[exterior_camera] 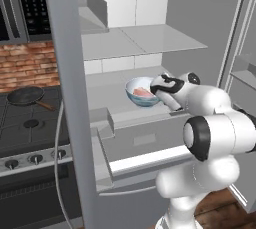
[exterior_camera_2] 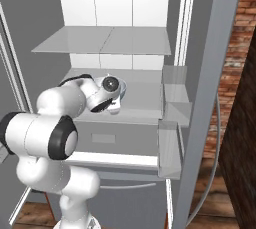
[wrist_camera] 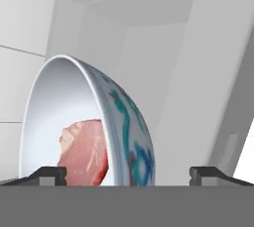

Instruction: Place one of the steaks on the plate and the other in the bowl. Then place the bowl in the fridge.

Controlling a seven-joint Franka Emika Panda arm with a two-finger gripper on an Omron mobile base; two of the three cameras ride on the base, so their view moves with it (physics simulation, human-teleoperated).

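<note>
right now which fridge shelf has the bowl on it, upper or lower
The lower shelf: the bowl with the steak sits on it beside the open gripper. The upper shelf carries nothing.

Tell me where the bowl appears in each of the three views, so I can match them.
Left base view: the bowl sits on the fridge shelf, centre, just left of the claw, with pink steak inside.
Right base view: mostly hidden behind the wrist; only a rim sliver shows, centre-left on the same shelf.
Hand view: large, lower left, seen from the side, steak inside.
Shared landmark: the white fridge shelf.
</note>
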